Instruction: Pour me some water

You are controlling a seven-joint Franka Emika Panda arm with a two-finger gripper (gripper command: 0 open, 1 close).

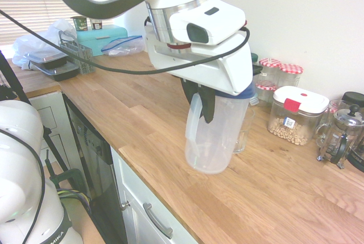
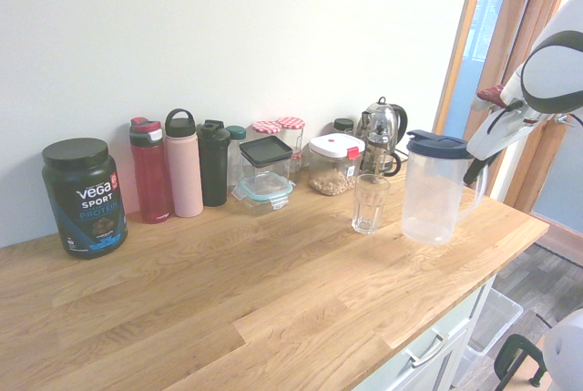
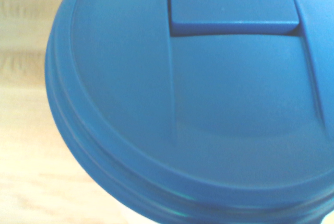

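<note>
A clear plastic pitcher (image 1: 219, 136) (image 2: 430, 195) with a blue lid (image 3: 198, 104) stands upright, its base at the wooden worktop (image 1: 142, 107). My gripper (image 1: 206, 104) (image 2: 474, 170) is shut on the pitcher's handle from above. An empty-looking drinking glass (image 2: 369, 201) stands on the worktop right beside the pitcher; in the first exterior view the glass (image 1: 245, 127) is partly behind the pitcher. I see no water in either. The lid fills the wrist view.
Along the wall stand a black protein tub (image 2: 84, 196), a red bottle (image 2: 150, 170), a pink bottle (image 2: 183, 163), a black bottle (image 2: 214, 161), a white-lidded container (image 2: 333, 165) and a French press (image 2: 379, 133). The worktop's front edge (image 1: 153, 181) is close to the pitcher.
</note>
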